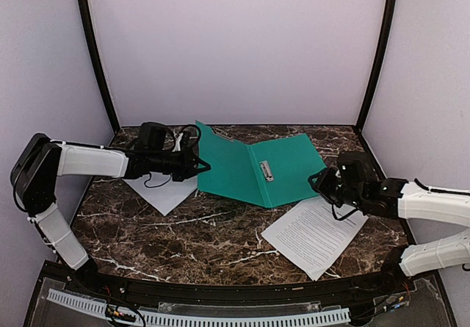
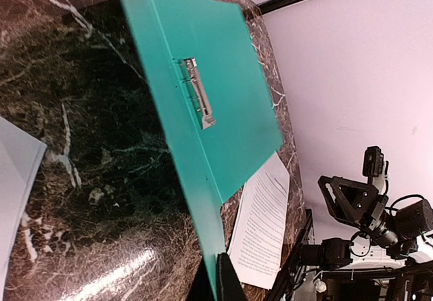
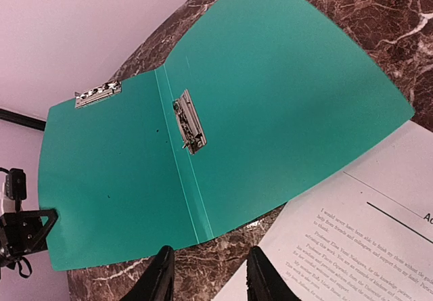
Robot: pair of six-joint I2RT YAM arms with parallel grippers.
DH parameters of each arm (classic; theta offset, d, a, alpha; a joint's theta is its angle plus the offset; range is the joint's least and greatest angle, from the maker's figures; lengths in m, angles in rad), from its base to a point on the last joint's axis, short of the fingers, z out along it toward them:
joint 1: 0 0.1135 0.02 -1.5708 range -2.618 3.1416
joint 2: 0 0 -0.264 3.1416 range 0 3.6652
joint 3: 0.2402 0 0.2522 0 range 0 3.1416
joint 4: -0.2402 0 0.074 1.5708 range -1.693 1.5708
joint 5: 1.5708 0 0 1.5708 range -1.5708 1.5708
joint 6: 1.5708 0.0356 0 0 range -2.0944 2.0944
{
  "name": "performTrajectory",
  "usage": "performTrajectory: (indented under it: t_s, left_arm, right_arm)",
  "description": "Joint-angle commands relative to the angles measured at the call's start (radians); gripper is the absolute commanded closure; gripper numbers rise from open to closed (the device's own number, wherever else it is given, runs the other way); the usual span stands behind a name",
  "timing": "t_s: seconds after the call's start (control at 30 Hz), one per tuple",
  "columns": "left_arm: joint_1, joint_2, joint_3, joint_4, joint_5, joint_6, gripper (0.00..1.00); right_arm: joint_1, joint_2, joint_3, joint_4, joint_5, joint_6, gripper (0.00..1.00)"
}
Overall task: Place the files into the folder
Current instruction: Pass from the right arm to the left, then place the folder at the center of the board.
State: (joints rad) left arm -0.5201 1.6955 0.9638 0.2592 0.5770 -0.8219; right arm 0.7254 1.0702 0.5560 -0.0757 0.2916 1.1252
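Observation:
The teal-green folder [image 1: 253, 169] lies open on the marble table, its metal clip [image 1: 266, 170] showing along the spine. My left gripper [image 1: 202, 167] is shut on the edge of the folder's left cover, which stands lifted off the table. In the left wrist view that cover edge [image 2: 169, 111] runs down between the gripper's [image 2: 218, 282] fingers. One printed file [image 1: 316, 235] lies in front of the folder's right half. A second white sheet [image 1: 163, 191] lies under my left arm. My right gripper [image 3: 208, 277] is open above bare table, between the folder [image 3: 270, 98] and the file [image 3: 365, 233], holding nothing.
Pale walls with black corner posts [image 1: 94, 55] close in the table on three sides. A white slotted cable tray [image 1: 198, 316] runs along the near edge. The right arm's wrist [image 2: 365, 206] shows at the far side in the left wrist view.

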Motion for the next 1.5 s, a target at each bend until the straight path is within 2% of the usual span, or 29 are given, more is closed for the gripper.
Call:
performTrajectory:
  t_s: [0.0,0.2,0.37,0.47,0.57,0.73,1.03,1.17,1.33,1.47]
  left_arm:
    - [0.024,-0.114,-0.005,-0.169,-0.037,0.111,0.99]
    - [0.024,-0.176,-0.029,-0.216,0.004,0.125,0.99]
    - [0.024,-0.211,-0.084,-0.081,0.066,-0.009,0.99]
    - [0.019,-0.213,-0.065,-0.069,0.099,-0.024,0.99]
    - [0.009,-0.217,-0.034,-0.161,0.095,0.031,0.99]
    - [-0.016,-0.214,-0.034,-0.221,0.094,0.061,0.99]
    - [-0.103,-0.231,-0.141,-0.147,0.042,-0.01,0.99]
    - [-0.103,-0.228,-0.14,-0.228,0.03,0.041,0.99]
    - [-0.104,-0.26,-0.172,-0.32,-0.004,0.084,0.89]
    - [-0.104,-0.306,-0.184,-0.417,-0.071,0.14,0.85]
  right_arm:
    - [-0.002,0.008,0.061,-0.02,-0.042,-0.115,0.63]
    - [-0.002,-0.039,0.07,-0.05,-0.028,-0.188,0.54]
    - [-0.002,-0.024,0.104,-0.055,-0.053,-0.248,0.49]
    - [-0.002,0.009,0.126,-0.053,-0.08,-0.273,0.47]
    - [-0.002,0.041,0.148,-0.048,-0.108,-0.307,0.46]
    - [-0.003,0.108,0.232,-0.053,-0.159,-0.421,0.43]
    - [-0.005,0.288,0.369,-0.081,-0.339,-0.555,0.36]
    - [-0.004,0.357,0.405,-0.081,-0.416,-0.587,0.36]
    - [-0.005,0.409,0.431,-0.084,-0.45,-0.613,0.35]
    - [-0.004,0.443,0.425,-0.069,-0.458,-0.62,0.35]
